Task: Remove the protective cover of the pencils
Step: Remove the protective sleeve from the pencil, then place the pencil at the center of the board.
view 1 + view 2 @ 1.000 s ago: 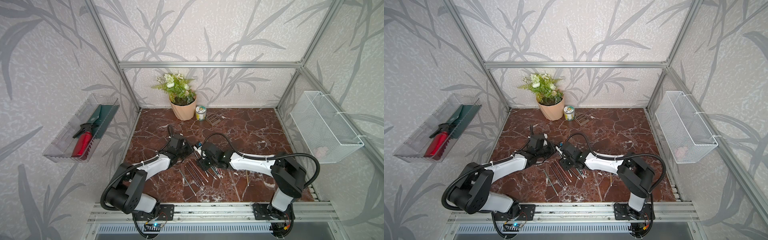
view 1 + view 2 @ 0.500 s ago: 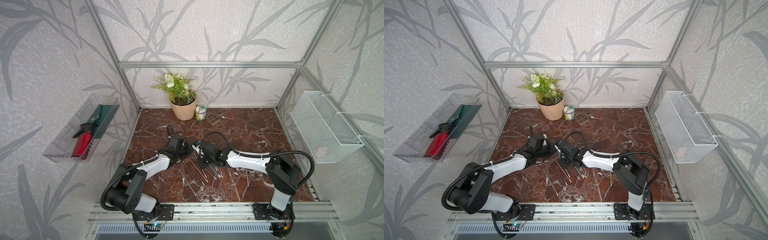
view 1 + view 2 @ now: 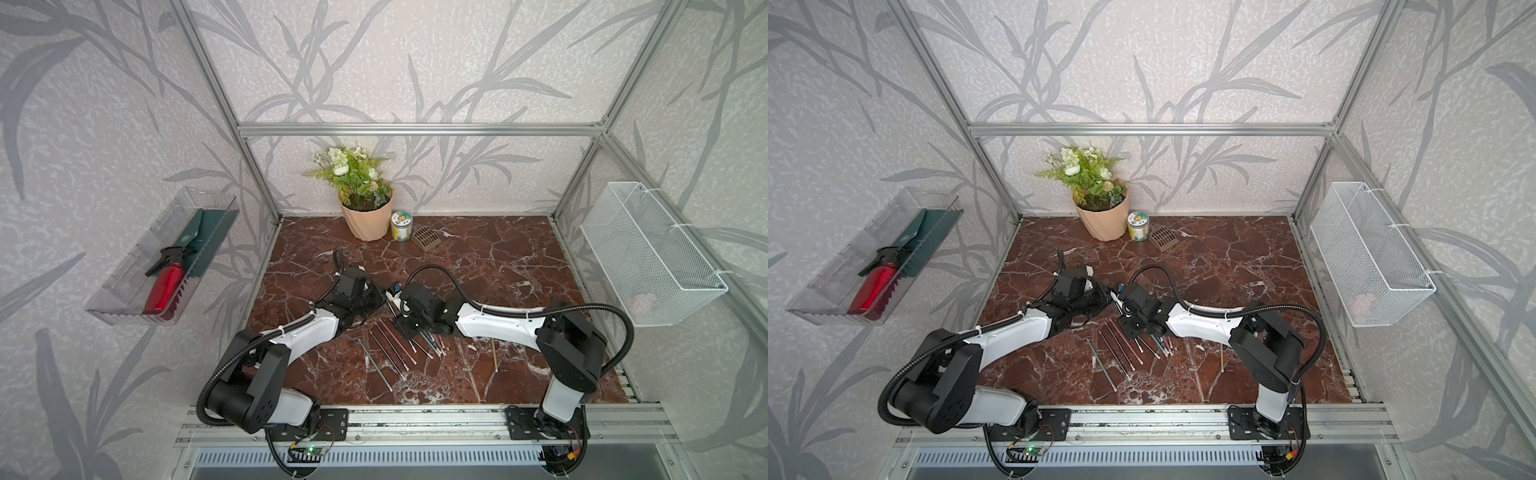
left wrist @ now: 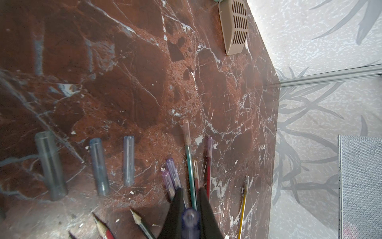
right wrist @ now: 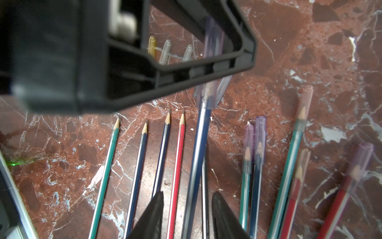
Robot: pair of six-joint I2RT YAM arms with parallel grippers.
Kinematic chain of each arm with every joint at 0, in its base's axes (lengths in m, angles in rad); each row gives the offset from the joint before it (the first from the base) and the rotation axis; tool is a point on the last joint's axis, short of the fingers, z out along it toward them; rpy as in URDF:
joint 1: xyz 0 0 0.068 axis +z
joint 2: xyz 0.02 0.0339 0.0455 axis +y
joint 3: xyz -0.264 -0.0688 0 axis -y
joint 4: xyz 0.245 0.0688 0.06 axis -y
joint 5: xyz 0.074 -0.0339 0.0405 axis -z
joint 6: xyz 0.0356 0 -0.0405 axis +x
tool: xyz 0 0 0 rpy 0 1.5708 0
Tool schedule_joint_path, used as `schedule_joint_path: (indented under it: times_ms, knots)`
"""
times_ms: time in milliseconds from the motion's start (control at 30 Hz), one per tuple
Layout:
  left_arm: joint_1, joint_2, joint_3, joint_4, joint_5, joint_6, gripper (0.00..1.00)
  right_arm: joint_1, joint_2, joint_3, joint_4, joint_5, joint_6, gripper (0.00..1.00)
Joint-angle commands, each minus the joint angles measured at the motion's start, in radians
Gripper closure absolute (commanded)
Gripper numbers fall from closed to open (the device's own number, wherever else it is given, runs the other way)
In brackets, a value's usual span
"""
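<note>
Pinching shut with left end effector (image 4: 190,198) on held cap (image 4: 190,222), blue-purple, translucent, wedged between both fingers (image 4: 176,209). Standing apart with right end effector (image 5: 187,194), straddling dark blue pencil (image 5: 199,149) without visibly pressing it. Reading that barrel as blurred, so not telling contact for sure. Tracing the barrel up from the gap into the held cap. Seeing the tip seemingly just inside the cap mouth, not clearly out yet. Meeting wrist to wrist, close, mid-bench in both top views.

Noting around them on bench (image 4: 124,62):
- bare pencils (image 5: 177,165) in a loose row, points exposed
- capped pencils (image 5: 259,134) fanning on the other side of the straddled one, wearing purple and pinkish covers
- loose caps (image 4: 99,167) lined up apart from the pencils
- yellow pencil (image 4: 244,202) lying off alone

Rating the cap as very light, thin-walled and smooth, likely slipping or squashing under a hard pinch. Judging the present hold, across the round body, as about right. Rating the pencil as light, stiff and thin, prone to rolling, and to snapping at the lead if bent. Suggesting a hold on the barrel just behind the cap, pulling straight along the axis. Guessing at a plain friction fit, so needing a firm barrel grip before any pull.
</note>
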Motion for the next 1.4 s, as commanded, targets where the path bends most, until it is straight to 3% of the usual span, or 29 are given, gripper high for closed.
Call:
schedule_joint_path:
  times_ms: [0,133,233,467,700,867,1167,1367]
  knots:
    - [-0.002,-0.028,-0.008,0.017,0.007,-0.01,1.0,0.004,0.03,0.044,-0.03,0.0,0.0,0.7]
    - [-0.003,-0.029,-0.008,0.018,0.004,-0.007,1.0,0.003,0.014,0.04,-0.04,0.002,-0.006,0.94]
    - [-0.001,-0.027,-0.002,0.016,-0.009,0.005,1.0,0.004,-0.013,0.02,-0.05,0.009,-0.017,1.0]
    - [0.017,0.025,0.054,-0.023,-0.065,0.044,1.0,0.003,-0.058,-0.051,-0.093,0.093,-0.04,1.0]
    - [0.071,0.072,0.095,-0.013,-0.046,0.042,1.0,0.004,-0.083,-0.109,-0.091,0.1,-0.048,1.0]
    - [0.057,0.133,0.128,-0.002,-0.005,0.043,1.0,0.004,-0.041,-0.073,-0.103,0.1,-0.059,1.0]
    - [0.04,0.228,0.2,-0.138,-0.032,0.061,1.0,0.004,0.059,0.029,-0.19,0.113,-0.062,1.0]
    - [0.03,0.278,0.219,-0.157,-0.02,0.066,1.0,0.003,0.075,0.034,-0.192,0.105,-0.058,0.92]
